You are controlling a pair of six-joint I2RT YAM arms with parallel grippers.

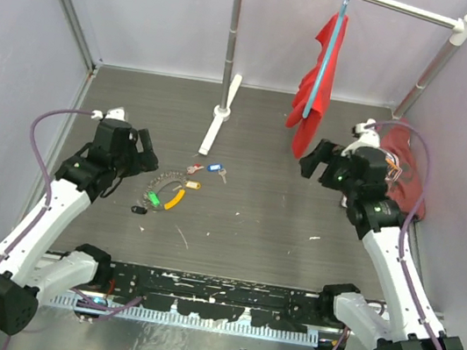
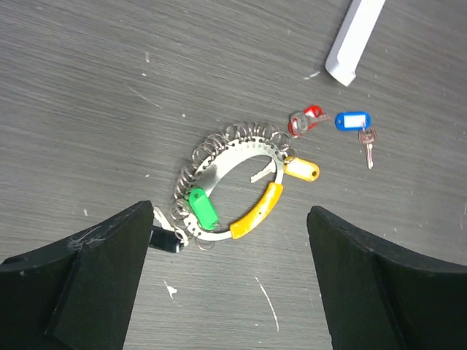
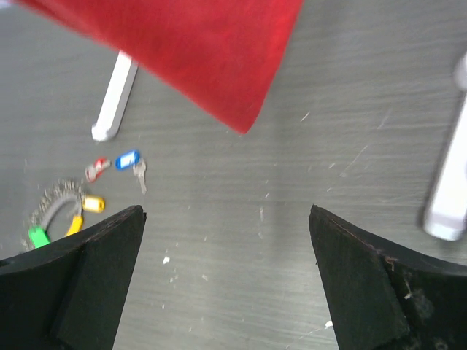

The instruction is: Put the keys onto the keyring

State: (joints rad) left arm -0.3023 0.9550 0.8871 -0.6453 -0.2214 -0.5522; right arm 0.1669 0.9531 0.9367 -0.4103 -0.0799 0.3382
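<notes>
Left of the table's [image 1: 253, 222] middle, about halfway between its near and far edges, lies the keyring [image 2: 254, 213]: a thin grey metal oval with a curved orange section, its far rim crowded with small wire loops. The left gripper [image 1: 148, 154] stands beside it with its jaws spread wide, holding nothing and touching nothing that shows; from its wrist camera the ring appears between the two blunt black fingers [image 2: 87, 284], whose matte faces are scuffed pale. The right gripper [image 1: 319, 157] is also spread wide and empty, well apart from the ring toward the right edge, near a hanging red cloth [image 1: 321, 73]. Of the keys, the green tag [image 2: 203, 208] lies across the ring's near side and the yellow tag [image 2: 301, 170] touches its far right end; whether either is threaded on cannot be told. A black tag [image 2: 168, 239] is half hidden behind the left finger. The red tag [image 2: 310, 117] and blue tag [image 2: 352, 120] lie loose just beyond the ring, a small bare metal key [image 2: 367, 146] beside the blue one. The right wrist view is blurred and shows the ring near its left border. A white bar [image 2: 354, 36] runs out of the top of the left wrist view. The tabletop is dark grey, grained and scratched.
</notes>
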